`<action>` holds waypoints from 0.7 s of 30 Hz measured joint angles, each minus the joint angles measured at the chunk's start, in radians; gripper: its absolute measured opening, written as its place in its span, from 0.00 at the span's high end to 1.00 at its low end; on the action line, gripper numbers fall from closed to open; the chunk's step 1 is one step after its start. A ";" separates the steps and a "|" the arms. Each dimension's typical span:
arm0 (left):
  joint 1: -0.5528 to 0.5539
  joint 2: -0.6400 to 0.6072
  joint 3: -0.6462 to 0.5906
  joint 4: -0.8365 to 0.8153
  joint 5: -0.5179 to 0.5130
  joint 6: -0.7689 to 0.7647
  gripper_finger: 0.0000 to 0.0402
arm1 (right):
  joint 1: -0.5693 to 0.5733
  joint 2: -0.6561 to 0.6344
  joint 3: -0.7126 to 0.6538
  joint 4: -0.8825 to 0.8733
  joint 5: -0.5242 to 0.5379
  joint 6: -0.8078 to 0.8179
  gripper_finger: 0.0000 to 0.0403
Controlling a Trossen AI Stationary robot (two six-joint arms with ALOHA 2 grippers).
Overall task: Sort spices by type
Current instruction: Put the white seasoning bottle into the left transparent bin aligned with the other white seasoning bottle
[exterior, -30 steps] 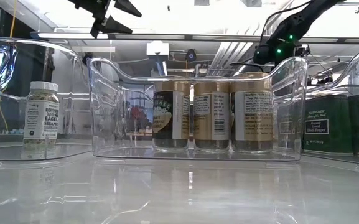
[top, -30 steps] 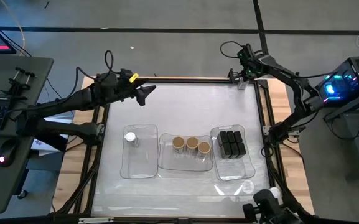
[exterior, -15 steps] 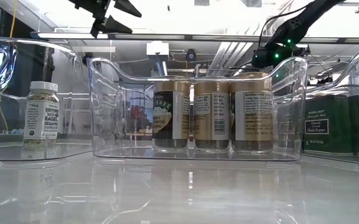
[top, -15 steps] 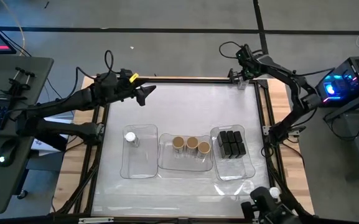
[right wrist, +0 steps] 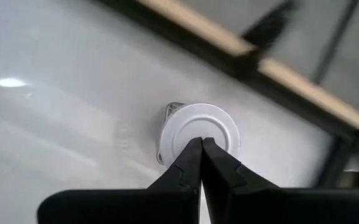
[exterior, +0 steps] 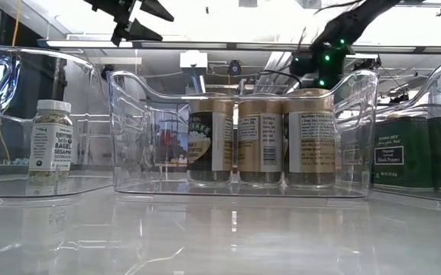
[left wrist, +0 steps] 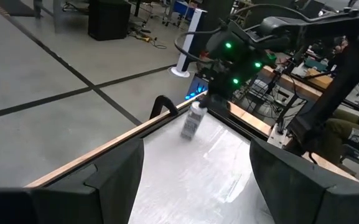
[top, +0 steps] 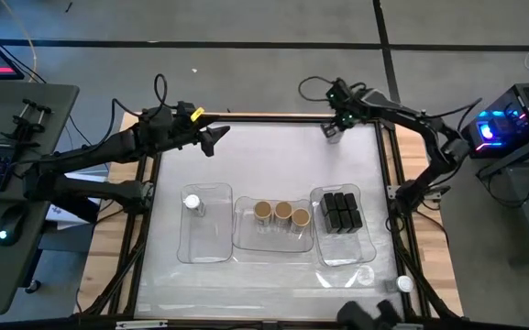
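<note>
Right wrist view looks straight down on a small clear jar (right wrist: 198, 134) with a round white lid, held up off the pale table (right wrist: 55, 124) near the wooden far edge. The right gripper (right wrist: 201, 144) sits directly over that lid with its two dark fingers pressed together — closed on the jar, the tips meeting above the lid's middle. In the high view the same jar (top: 332, 131) shows at the far right of the table, well apart from the three clear trays.

The trays hold the sorted spices: one white-lidded jar (top: 192, 203) alone in the left tray (top: 216, 252), three round tan-topped tubs (top: 281, 214) in the middle tray (top: 246, 240), and black boxy tins (top: 339, 212) in the right tray (top: 367, 247). So the held jar most likely belongs with its twin on the left.

It looks light, rigid and smooth-sided — likely to slip or tip if nudged from above, and it already leans a little in the left wrist view (left wrist: 193, 121). The safest hold is probably across the body just under the lid; the lid's rim would then act as a stop. Pinching the lid edge alone risks a skid.

The left gripper (top: 216, 137) waits at the far left corner, jaws spread and empty.
</note>
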 joint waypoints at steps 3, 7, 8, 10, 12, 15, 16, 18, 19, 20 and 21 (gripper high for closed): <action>0.000 0.000 0.000 0.000 0.000 0.001 0.30 | 0.070 0.000 -0.001 0.015 -0.074 0.046 1.00; 0.000 0.000 0.000 0.000 0.000 0.001 0.30 | 0.183 0.002 -0.003 0.086 -0.145 0.108 1.00; 0.000 0.000 0.000 0.000 0.000 0.001 0.30 | 0.211 0.003 -0.003 0.109 -0.154 0.124 1.00; 0.000 0.000 0.000 0.000 0.000 0.001 0.30 | 0.267 0.005 -0.005 0.158 -0.175 0.154 1.00; 0.000 0.006 0.000 0.003 0.000 0.001 0.30 | 0.317 0.010 -0.006 0.207 -0.182 0.181 1.00; 0.000 0.022 0.000 0.004 0.000 0.001 0.30 | 0.380 0.031 -0.006 0.278 -0.190 0.216 1.00; 0.000 0.029 0.000 0.007 0.000 0.001 0.30 | 0.398 0.042 -0.006 0.300 -0.196 0.226 1.00; 0.000 0.046 0.000 0.010 0.001 -0.001 0.30 | 0.427 0.074 -0.003 0.361 -0.214 0.240 1.00; 0.000 0.055 0.000 0.010 0.008 -0.001 0.30 | 0.441 0.091 -0.003 0.390 -0.221 0.240 1.00; 0.000 0.063 0.000 0.011 0.019 -0.001 0.30 | 0.452 0.109 -0.003 0.426 -0.225 0.240 1.00; 0.000 0.070 0.000 0.010 0.033 -0.006 0.30 | 0.463 0.125 -0.003 0.465 -0.225 0.240 1.00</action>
